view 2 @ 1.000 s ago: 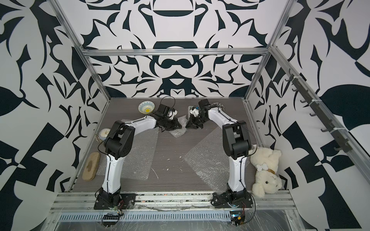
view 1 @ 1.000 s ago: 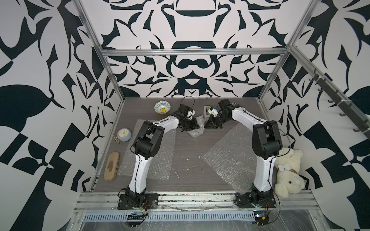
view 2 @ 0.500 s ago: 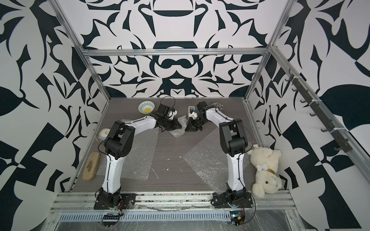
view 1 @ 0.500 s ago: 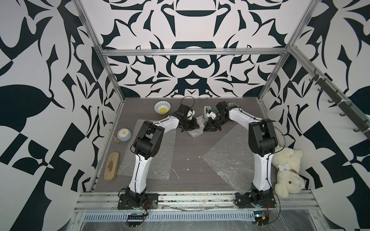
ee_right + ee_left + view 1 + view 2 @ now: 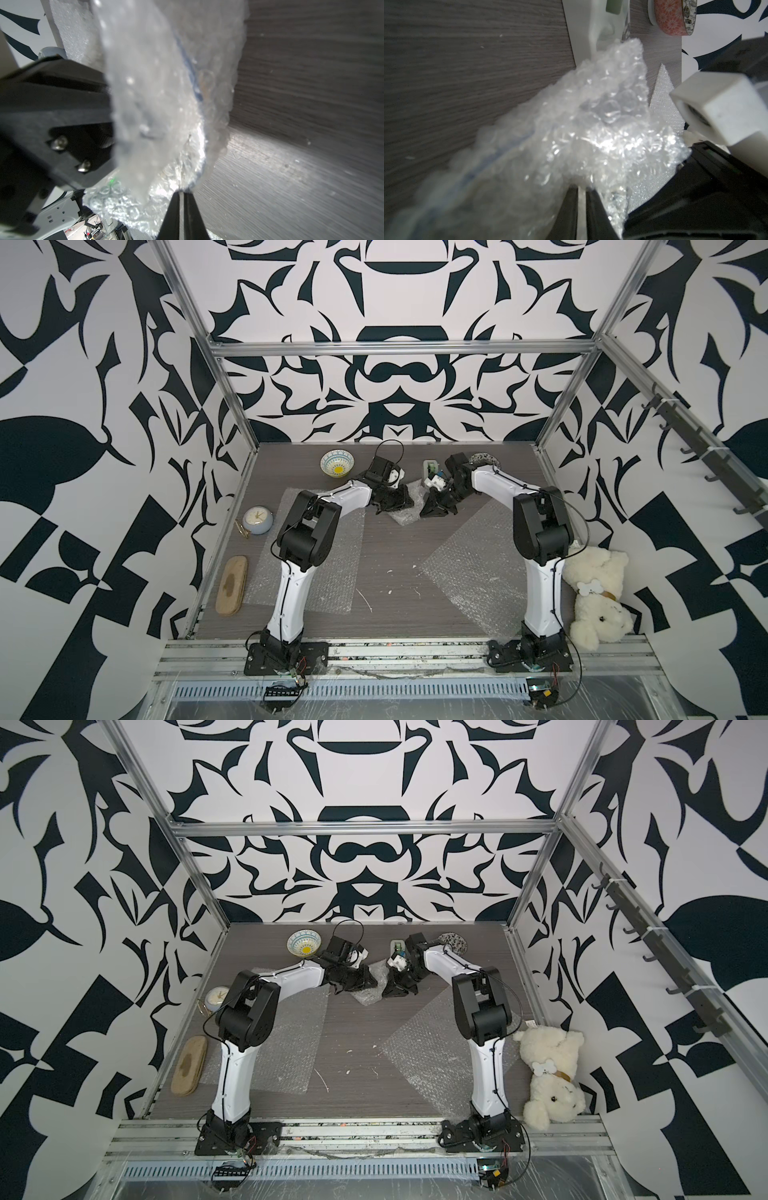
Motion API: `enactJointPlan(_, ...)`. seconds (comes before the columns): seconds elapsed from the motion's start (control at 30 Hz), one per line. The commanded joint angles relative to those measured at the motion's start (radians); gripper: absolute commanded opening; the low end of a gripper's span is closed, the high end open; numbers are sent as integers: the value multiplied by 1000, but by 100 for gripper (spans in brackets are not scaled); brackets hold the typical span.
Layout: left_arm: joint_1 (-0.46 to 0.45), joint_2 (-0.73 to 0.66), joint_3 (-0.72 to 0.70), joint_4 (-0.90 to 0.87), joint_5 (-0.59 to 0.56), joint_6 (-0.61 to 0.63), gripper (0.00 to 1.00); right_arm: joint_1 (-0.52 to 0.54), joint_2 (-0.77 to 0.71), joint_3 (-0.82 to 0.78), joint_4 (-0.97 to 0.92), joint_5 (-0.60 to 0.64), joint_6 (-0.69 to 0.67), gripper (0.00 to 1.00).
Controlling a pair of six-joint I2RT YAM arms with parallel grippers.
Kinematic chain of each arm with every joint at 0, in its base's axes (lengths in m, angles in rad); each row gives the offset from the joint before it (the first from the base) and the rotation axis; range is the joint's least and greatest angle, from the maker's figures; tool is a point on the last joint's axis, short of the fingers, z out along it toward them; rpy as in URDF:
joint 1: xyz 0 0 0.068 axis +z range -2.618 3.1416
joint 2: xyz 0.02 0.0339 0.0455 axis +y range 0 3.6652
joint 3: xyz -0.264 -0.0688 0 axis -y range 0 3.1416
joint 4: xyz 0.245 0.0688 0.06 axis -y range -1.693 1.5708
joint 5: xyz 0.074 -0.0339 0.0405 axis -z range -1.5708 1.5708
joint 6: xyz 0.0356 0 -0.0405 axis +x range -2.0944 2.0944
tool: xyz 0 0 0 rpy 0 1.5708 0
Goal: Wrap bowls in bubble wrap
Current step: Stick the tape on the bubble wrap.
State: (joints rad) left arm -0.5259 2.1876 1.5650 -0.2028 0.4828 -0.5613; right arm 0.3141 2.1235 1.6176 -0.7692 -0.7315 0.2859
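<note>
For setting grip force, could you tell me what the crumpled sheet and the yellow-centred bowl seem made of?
The crumpled sheet: clear plastic bubble film, glossy; round air cells and bright glints show. The yellow-centred bowl: probably glazed ceramic; smooth painted pattern, hard rim.

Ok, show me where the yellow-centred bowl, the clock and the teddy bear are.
yellow-centred bowl (image 5: 338, 468), in a top view, on its yellow centre.
clock (image 5: 256, 516), in a top view, on its white dial.
teddy bear (image 5: 601, 621), in a top view, on its head.
</note>
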Motion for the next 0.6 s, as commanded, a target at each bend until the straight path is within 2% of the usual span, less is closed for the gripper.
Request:
enactJointPlan(0.0,1,49,-16,-67,-42,1,14,9,-15,-14,-23,28,-22,10)
enactJointPlan(0.17,0,51,-20,-58,-42,-3,14,9,-23,-35,19,36,-12,10)
enactJointPlan(0.4,1,46,-22,-56,-41,-3,14,9,9,-52,200,12,17,7)
enactJointPlan(0.57,1,44,-24,-66,-44,5,14,8,1,-51,263,13,38,7)
